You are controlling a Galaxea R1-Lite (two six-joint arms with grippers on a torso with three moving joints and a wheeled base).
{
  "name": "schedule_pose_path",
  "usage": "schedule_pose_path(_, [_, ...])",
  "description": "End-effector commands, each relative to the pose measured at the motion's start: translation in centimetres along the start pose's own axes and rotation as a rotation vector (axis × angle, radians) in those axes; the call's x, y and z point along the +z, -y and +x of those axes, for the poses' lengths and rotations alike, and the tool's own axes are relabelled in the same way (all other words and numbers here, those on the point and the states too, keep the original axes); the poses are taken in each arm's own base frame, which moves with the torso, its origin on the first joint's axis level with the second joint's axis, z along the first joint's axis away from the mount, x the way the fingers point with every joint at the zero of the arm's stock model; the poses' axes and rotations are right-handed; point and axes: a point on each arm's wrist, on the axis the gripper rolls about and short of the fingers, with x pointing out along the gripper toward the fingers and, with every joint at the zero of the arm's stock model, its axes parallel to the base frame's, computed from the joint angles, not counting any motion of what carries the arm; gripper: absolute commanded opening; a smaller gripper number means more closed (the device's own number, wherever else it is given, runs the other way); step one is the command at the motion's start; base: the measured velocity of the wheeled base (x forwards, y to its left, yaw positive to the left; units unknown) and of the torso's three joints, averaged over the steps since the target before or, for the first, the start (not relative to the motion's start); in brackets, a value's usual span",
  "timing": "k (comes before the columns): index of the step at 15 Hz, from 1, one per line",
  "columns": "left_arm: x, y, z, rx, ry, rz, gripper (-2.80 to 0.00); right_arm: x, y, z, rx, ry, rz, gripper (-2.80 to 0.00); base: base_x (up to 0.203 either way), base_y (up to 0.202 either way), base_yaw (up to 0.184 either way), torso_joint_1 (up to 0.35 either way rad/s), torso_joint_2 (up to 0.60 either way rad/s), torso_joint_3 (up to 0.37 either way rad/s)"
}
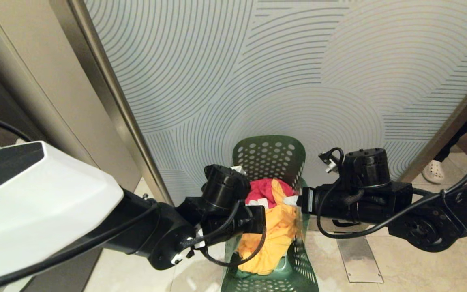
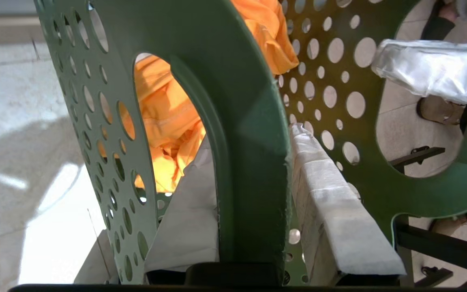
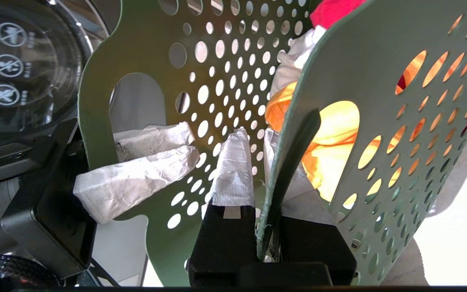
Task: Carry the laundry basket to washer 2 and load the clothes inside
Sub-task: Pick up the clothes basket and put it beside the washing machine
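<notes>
The dark green laundry basket (image 1: 272, 156) hangs above the tiled floor between my two arms, facing a patterned wall. It holds the clothes: a yellow-orange garment (image 1: 276, 231), a red one (image 1: 262, 190) and a bit of white (image 1: 262, 202). My left gripper (image 2: 251, 138) is shut on the rim above the basket's (image 2: 237, 101) left handle cutout. My right gripper (image 3: 258, 138) is shut on the rim of the opposite wall (image 3: 359, 61). A dark round washer door (image 3: 14, 61) with warning icons shows beside the basket. Its label is out of view, so I cannot tell whether it is washer 2.
A wavy-lined wall panel (image 1: 298, 61) fills the view ahead, with a metal door frame (image 1: 108, 101) to its left. A person's foot in a white clog (image 1: 434, 170) stands at the right. A metal plate (image 1: 359, 255) lies in the floor under my right arm.
</notes>
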Motion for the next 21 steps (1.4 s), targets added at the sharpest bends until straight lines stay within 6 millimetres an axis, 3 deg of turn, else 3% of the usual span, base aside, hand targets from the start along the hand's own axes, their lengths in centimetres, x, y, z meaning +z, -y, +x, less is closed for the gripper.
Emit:
schedule_pose_path(1, [0.0,0.1,-0.2,-0.004,0.005,-0.002,-2.80,0.1,-0.1,0.0,0.005,0.003,0.000,-2.80,0.000,0.000,0.000,0.000,0.00,0.198])
schedule_pose_path(15, [-0.5,0.4,-0.3,-0.010,-0.007,0.004,-2.80,-0.3,-0.4,0.2,0.012,-0.009,-0.001,-2.80,0.000,0.000,0.000,0.003,0.00,0.197])
schedule_pose_path(21, [-1.0,0.2,-1.3,-0.099,-0.068,0.004,-2.80,0.0,-0.5,0.4,0.029,0.000,0.069,-2.80,0.000,0.000,0.000,0.001,0.00,0.026])
